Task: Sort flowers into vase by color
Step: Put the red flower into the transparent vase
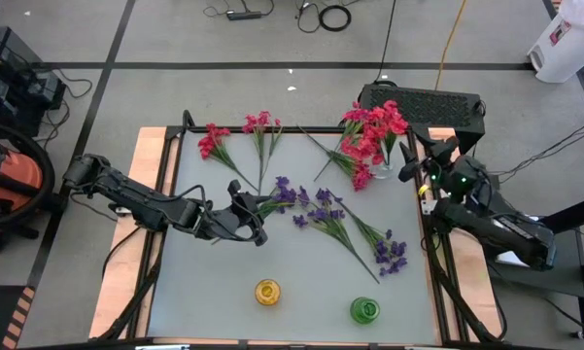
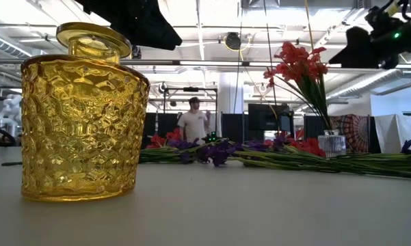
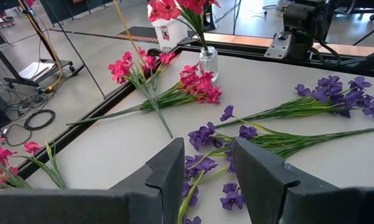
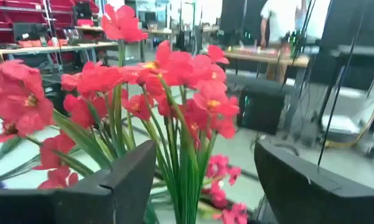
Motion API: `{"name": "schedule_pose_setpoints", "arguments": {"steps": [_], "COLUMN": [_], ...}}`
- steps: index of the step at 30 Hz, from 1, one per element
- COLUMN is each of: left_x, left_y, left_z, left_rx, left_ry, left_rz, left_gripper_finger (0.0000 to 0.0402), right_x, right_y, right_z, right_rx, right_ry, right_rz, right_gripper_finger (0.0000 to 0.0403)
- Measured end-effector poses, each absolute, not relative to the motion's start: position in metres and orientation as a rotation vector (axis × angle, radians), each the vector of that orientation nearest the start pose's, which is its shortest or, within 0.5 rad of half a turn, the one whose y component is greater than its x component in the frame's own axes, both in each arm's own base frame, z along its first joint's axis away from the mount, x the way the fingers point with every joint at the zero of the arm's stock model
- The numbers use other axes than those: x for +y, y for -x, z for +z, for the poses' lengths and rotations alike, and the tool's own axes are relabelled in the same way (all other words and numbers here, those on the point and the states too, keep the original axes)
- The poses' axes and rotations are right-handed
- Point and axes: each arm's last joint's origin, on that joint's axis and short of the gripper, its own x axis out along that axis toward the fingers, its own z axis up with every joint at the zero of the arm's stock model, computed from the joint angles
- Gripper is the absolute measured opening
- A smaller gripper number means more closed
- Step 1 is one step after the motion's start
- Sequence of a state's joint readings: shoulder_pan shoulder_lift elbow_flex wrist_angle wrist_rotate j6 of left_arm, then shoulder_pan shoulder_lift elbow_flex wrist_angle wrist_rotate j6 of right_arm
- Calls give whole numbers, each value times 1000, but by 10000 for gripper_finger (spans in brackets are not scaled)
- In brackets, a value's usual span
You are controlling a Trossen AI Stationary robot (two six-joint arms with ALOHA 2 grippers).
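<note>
Red flowers (image 1: 377, 124) seated in clear vase (image 1: 384, 169), upper right of high view; right gripper (image 1: 426, 173) seen open beside it. Left gripper (image 1: 256, 211) open over purple flowers (image 1: 323, 209), centre table (image 1: 301, 282). Single stem best pinched low, neighbours undisturbed.

- The table (image 1: 223, 301) has a pale grey top with wooden strips along its 2 long edges.
- Purple flowers (image 1: 345, 219) lie loose on it, spreading from just ahead of the left gripper (image 1: 257, 212) toward the right gripper (image 1: 429, 167).
- Pink flowers (image 1: 238, 141) lie beyond the left gripper, toward the far edge.
- More pink flowers (image 1: 355, 165) lie beside a clear glass vase (image 1: 386, 154) holding red flowers (image 1: 377, 122), just next to the right gripper.
- A yellow glass vase (image 1: 268, 292) and a green vase (image 1: 364, 310) stand near the front edge, well apart from both grippers.
</note>
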State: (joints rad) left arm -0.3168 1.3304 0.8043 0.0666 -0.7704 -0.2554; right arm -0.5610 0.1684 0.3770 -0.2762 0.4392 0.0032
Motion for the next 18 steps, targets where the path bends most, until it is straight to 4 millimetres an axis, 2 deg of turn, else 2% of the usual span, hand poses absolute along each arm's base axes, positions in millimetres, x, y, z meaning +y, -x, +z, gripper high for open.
{"name": "schedule_pose_setpoints", "arguments": {"steps": [4, 10, 18], "left_x": [-68, -68, -68], "left_y": [-271, -271, -271], "left_z": [250, 250, 250], "left_rx": [336, 335, 336], "left_ry": [8, 8, 8], "left_rz": [491, 491, 491], "left_gripper_finger": [144, 144, 144], "right_x": [-47, -34, -22], "right_y": [-53, -43, -45], "right_z": [265, 287, 286], "right_rx": [91, 98, 158], "right_ry": [-97, -187, -305], "right_rz": [-975, -765, -413], "right_gripper_finger": [265, 257, 247]}}
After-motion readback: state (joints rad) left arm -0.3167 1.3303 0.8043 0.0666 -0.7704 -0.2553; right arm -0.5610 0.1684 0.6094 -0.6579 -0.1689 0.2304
